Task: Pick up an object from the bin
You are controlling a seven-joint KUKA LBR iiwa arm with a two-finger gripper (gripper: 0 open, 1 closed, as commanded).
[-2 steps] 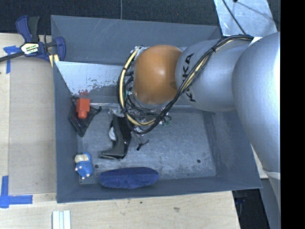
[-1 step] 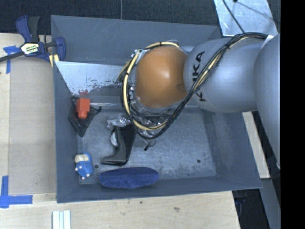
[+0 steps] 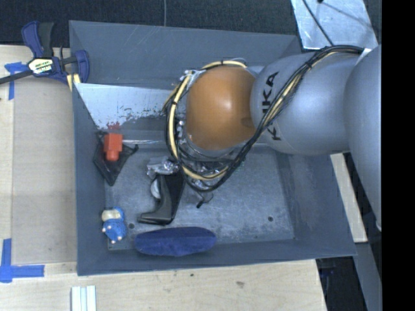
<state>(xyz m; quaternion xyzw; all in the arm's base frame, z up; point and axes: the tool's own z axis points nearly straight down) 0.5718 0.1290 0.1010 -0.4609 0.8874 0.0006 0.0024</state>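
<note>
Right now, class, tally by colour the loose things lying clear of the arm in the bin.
Blue: 2 (oblong pad, small toy figure)
Orange: 1 (block)
Black: 1 (wedge beneath the block)
Total: 4
Uncounted: black piece under the wrist, maybe the robot's.

Orange-capped arm [image 3: 220,109] over cluttered bin [image 3: 266,199]

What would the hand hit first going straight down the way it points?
Probably the black L-shaped piece mid-bin, right beside the hand; otherwise the bare bin floor. The orange wrist cover hides the exact line, so that's a guess.
</note>
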